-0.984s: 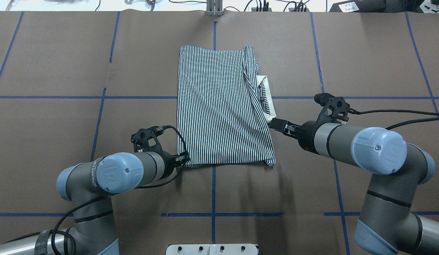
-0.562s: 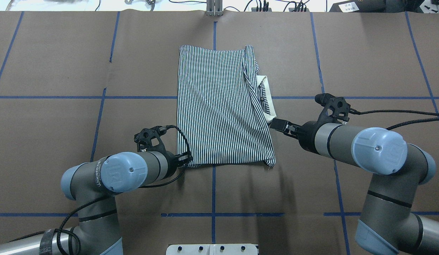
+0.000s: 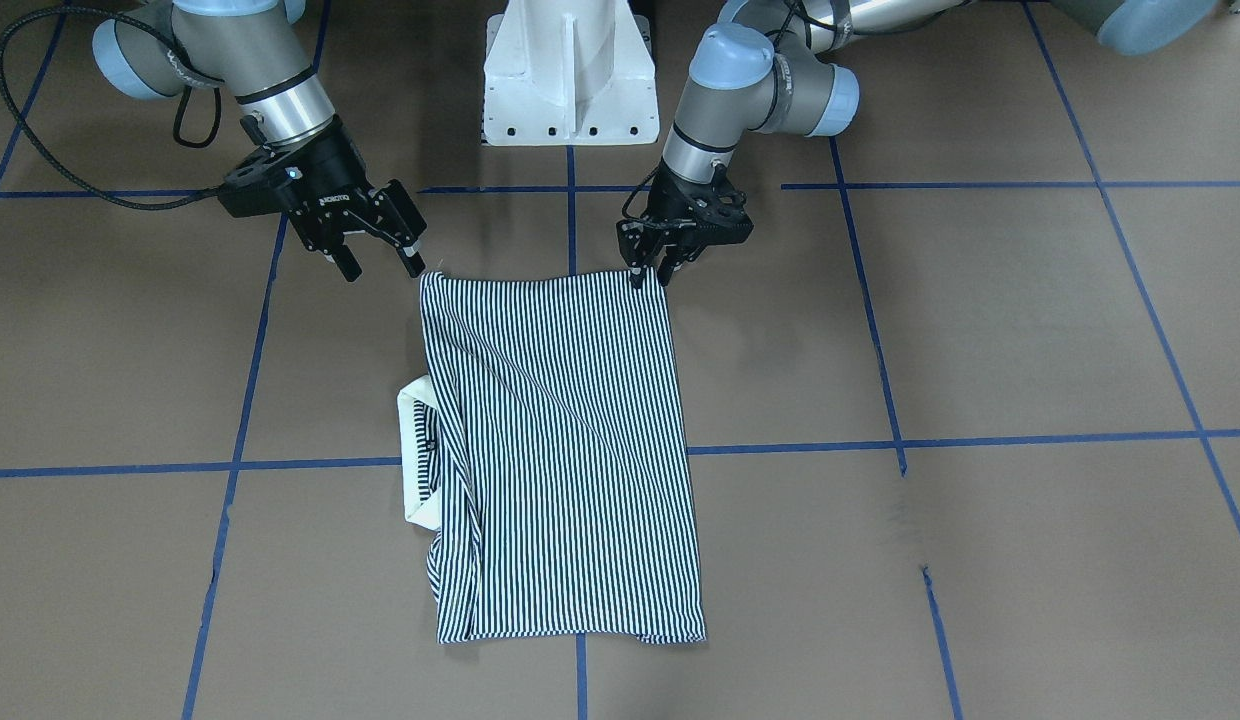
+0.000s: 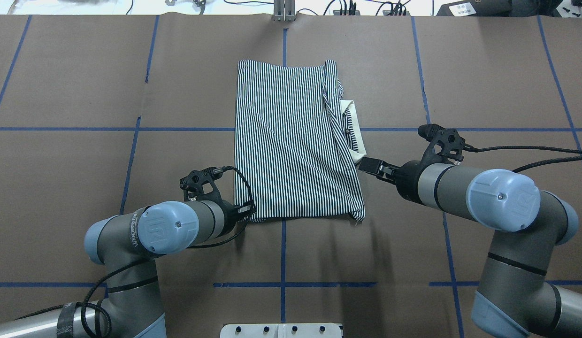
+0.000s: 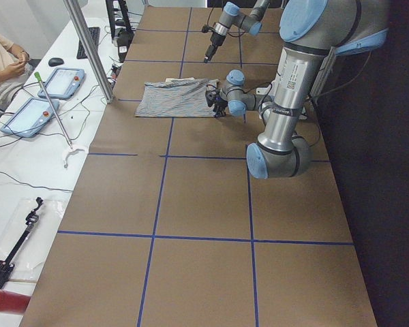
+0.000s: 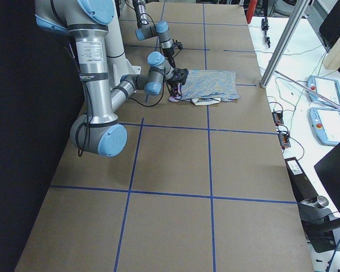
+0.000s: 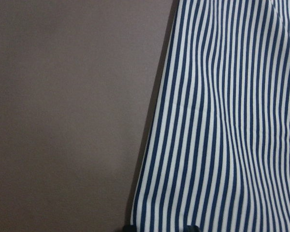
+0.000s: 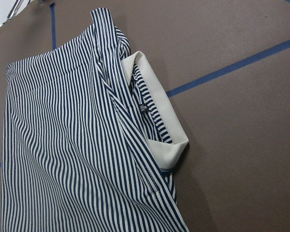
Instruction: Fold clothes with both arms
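1. Soft striped cotton: the polo shirt (image 4: 291,141) lies folded flat on the table (image 4: 84,94), limp and light.
2. My left gripper (image 3: 650,272) straddles its near hem corner, jaws seemingly apart.
3. My right gripper (image 3: 378,258) gapes beside the other near corner; I'd pinch both corners.

You're in a robotics lab.
The counter (image 4: 61,188) is papered brown and gridded with blue tape (image 4: 282,253); a left arm (image 4: 155,230) and right arm (image 4: 502,197) flank a white pedestal (image 3: 568,75). The white side counter (image 5: 13,204) holds teach pendants (image 5: 61,82) and loose cables (image 5: 20,184), and a metal post (image 5: 88,48) stands beside it.
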### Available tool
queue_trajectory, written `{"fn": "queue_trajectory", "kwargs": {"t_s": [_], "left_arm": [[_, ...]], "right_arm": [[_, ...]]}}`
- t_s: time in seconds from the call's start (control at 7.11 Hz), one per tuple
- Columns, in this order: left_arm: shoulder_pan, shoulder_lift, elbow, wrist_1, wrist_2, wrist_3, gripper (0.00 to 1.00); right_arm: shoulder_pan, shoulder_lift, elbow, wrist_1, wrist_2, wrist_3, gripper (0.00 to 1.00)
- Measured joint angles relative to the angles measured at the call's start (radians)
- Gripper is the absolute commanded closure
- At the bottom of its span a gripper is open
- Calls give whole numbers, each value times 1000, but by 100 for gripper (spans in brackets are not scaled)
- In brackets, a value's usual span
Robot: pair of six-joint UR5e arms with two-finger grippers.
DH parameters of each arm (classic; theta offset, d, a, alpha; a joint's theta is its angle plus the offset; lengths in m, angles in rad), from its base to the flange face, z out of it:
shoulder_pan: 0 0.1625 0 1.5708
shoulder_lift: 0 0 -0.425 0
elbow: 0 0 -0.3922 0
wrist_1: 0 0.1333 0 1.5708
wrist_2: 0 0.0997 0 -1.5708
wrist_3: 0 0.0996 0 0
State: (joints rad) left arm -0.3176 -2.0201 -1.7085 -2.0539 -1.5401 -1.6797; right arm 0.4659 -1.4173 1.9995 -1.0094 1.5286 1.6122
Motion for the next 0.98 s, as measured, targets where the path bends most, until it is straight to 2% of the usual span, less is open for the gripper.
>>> {"fn": "queue_trajectory", "kwargs": {"t_s": [0.14, 0.42, 0.56, 0.84, 0.98], "left_arm": [[0, -1, 1, -1, 0, 2, 100], [0, -1, -9, 1, 0, 6, 100], [0, -2, -13, 1, 0, 6, 100], [0, -2, -16, 1, -1, 6, 100], [0, -3, -16, 1, -1, 6, 100]], "right_arm": [[-3, 0, -1, 0, -4, 0, 0], [-42, 14, -3, -28, -49, 47, 14], [-74, 57, -5, -105, -78, 116, 23], [-140, 247, -27, -415, -99, 293, 21], [-160, 308, -57, -509, -99, 337, 21]]}}
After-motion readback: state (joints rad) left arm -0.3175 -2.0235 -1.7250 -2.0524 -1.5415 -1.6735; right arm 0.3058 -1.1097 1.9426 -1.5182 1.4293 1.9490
